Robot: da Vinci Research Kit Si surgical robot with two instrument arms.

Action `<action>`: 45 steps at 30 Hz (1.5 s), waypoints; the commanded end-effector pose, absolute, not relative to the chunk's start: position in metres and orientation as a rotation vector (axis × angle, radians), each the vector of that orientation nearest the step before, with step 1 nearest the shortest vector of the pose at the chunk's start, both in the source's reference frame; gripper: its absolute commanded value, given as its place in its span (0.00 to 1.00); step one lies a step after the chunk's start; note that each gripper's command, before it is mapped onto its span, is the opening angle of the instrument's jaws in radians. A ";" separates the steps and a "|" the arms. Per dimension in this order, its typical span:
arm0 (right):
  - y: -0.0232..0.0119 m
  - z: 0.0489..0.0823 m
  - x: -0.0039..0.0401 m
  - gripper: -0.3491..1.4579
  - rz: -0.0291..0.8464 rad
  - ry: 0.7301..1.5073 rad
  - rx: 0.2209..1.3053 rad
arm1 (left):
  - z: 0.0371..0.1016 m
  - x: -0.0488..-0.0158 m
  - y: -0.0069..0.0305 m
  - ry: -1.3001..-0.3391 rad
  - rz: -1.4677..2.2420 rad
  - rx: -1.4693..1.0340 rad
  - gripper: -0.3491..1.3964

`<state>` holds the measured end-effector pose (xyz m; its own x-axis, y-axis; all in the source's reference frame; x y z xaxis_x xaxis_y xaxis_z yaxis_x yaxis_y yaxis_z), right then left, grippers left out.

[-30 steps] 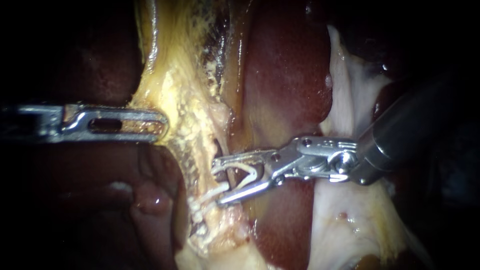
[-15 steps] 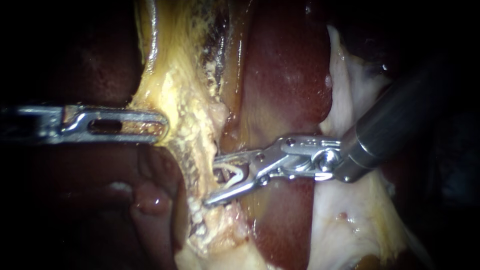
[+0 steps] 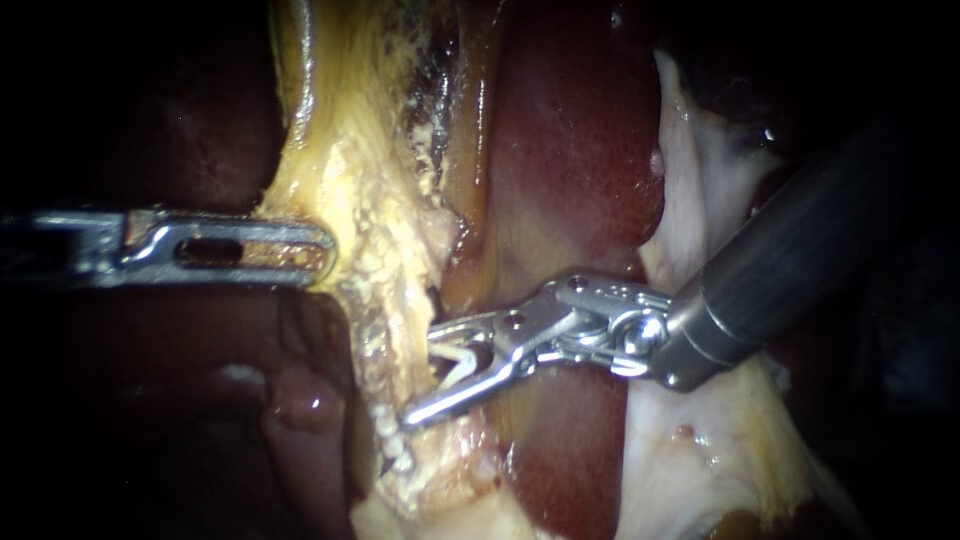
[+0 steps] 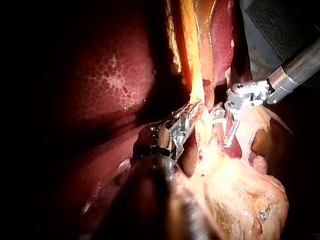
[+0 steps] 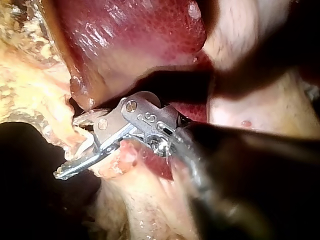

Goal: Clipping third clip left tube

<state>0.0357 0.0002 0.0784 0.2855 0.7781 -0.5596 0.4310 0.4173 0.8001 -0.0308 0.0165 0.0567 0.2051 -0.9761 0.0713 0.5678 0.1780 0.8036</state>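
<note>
Close endoscope view of dark red liver [image 3: 570, 150], with a band of yellow, crumbly tissue [image 3: 370, 200] running from 12 o'clock down to 6 o'clock just left of centre.

The left instrument [image 3: 325, 250] comes in level from 9 o'clock. Its pincer is closed, the two jaws lying flat together. The tip is clamped on the 9 o'clock edge of the yellow tissue.

The right instrument [image 3: 425, 372] comes in from 3 o'clock, its dark shaft slanting down toward the centre. Its pincer stands apart in a narrow V pointing toward 8 o'clock. A small white clip [image 3: 462, 362] is seated between the jaws and touches both. The upper jaw lies against the yellow tissue just below centre. The lower jaw tip reaches farther, toward 7 o'clock, over the same band. The clip sits a little below the middle of the view, just beside the band's 3 o'clock edge.

The tube cannot be made out clearly among the yellow tissue, so I cannot tell whether the clip surrounds it.

In the right wrist view the same V-shaped pincer presses against pale yellow tissue ahead of it, with the white clip inside. In the left wrist view the closed left pincer pinches a yellow strand, and the right instrument's jaws are just beside it.
</note>
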 end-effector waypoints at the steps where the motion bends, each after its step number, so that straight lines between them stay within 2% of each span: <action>1: 0.0000 0.0785 0.0358 0.48 0.323 1.343 1.216 | 0.0568 -0.0308 0.0165 -0.688 -1.222 0.735 0.00; 11: -0.0014 0.0778 0.0354 0.47 0.238 1.390 1.355 | 0.0572 -0.0306 0.0166 -0.688 -1.221 0.736 0.00; 15: -0.0014 0.0777 0.0354 0.47 0.223 1.407 1.378 | 0.0573 -0.0305 0.0167 -0.688 -1.220 0.736 0.00; 24: -0.0002 0.0779 0.0362 0.46 0.275 1.430 1.356 | 0.0575 -0.0304 0.0167 -0.688 -1.219 0.736 0.00; 34: 0.0028 0.0788 0.0335 0.46 0.356 1.436 1.319 | 0.0575 -0.0304 0.0167 -0.689 -1.219 0.736 0.00; 45: 0.0038 0.0803 0.0330 0.48 0.417 1.456 1.238 | 0.0575 -0.0304 0.0167 -0.689 -1.219 0.737 0.00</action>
